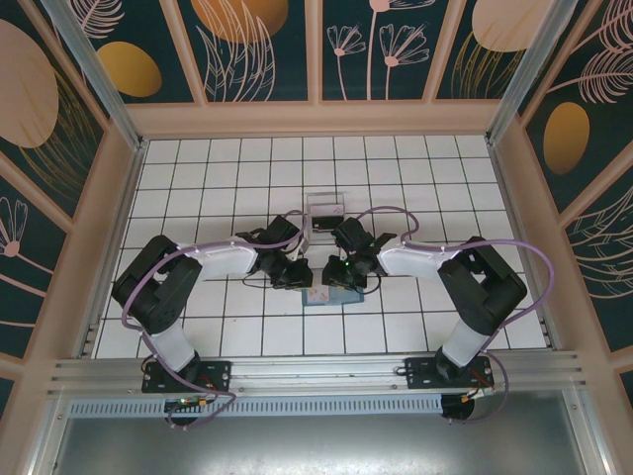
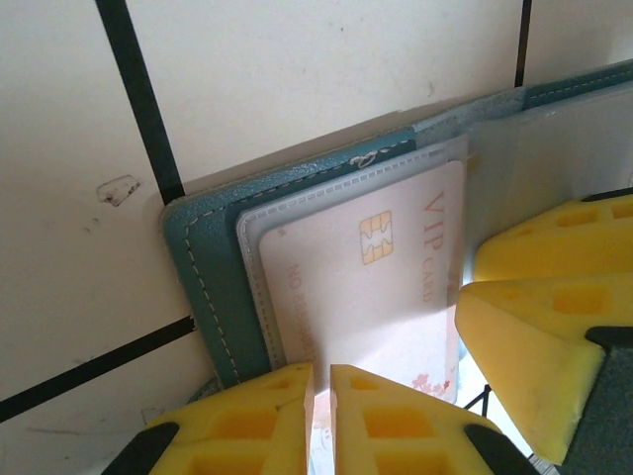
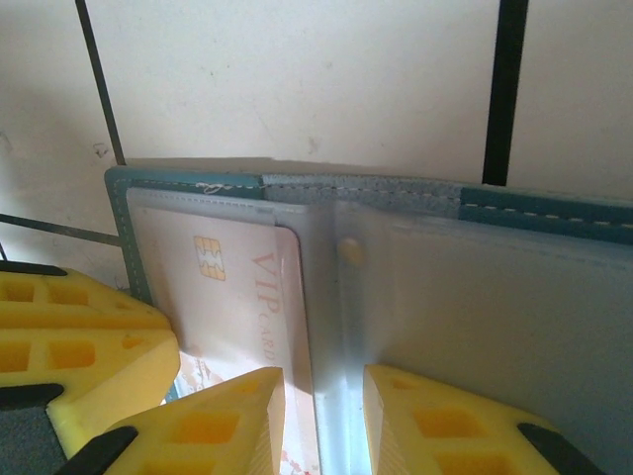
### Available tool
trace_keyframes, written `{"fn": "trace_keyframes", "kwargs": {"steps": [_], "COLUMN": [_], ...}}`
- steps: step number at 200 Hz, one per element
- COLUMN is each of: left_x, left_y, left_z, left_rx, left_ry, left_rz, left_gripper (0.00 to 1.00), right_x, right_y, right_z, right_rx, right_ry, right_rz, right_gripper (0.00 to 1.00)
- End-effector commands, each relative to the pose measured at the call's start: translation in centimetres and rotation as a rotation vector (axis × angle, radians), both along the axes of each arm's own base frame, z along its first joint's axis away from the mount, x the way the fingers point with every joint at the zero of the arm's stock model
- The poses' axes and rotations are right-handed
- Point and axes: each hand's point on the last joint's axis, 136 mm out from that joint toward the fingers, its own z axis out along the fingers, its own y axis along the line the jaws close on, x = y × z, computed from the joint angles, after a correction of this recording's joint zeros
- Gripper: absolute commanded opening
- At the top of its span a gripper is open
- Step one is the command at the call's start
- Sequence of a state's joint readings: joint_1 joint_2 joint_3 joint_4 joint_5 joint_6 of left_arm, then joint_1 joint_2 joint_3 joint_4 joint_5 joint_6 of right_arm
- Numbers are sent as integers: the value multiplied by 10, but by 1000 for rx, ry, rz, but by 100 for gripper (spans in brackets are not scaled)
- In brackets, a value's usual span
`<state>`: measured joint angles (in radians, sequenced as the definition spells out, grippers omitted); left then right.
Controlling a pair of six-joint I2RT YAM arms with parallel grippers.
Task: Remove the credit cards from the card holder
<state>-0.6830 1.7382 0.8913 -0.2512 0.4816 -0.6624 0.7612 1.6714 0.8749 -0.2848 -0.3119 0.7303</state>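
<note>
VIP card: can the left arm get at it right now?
Probably yes: the VIP card has its near end between the fingers of the left tool; the right tool straddles the clear sleeve beside it.

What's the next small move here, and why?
Probably move the right end effector left, toward the whitish VIP plastic card's edge by the fold of the teal bifold card holder, keeping the left one in place: its closed yellow tips rest at the near edge of the pocketed card.
</note>
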Motion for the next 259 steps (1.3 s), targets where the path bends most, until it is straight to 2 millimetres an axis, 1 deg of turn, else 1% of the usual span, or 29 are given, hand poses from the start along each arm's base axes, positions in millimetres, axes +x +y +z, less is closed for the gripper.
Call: {"fn": "trace_keyframes", "kwargs": {"steps": [1, 70, 113, 186, 227, 256, 259], "left_x": [-9, -10, -13, -15, -14, -15, -13], "left_y": [10, 12, 15, 25, 29, 33, 32], "left_z": [-13, -14, -16, -24, -22, -25, -18], "left_rx": [61, 62, 67, 111, 131, 151, 137], "left_ry": [22, 22, 21, 17, -1, 1, -19], "left_rz": [-12, -10, -10, -3, 8, 13, 16], "left_gripper": [15, 15, 15, 16, 16, 17, 17], "right_x": [-6, -8, -8, -4, -2, -3, -3], "right_y": [-18, -13, -10, -12, -16, -17, -18], "right_z": [-17, -20, -19, -11, -7, -6, -6], "right_rx": [-106, -189, -196, -196, -204, -200, -199], "right_ry": [15, 5, -5, -33, -49, -50, -51], "right_rz": [2, 23, 19, 5, -2, -7, -8], "right_gripper": [29, 27, 20, 11, 8, 6, 6]}}
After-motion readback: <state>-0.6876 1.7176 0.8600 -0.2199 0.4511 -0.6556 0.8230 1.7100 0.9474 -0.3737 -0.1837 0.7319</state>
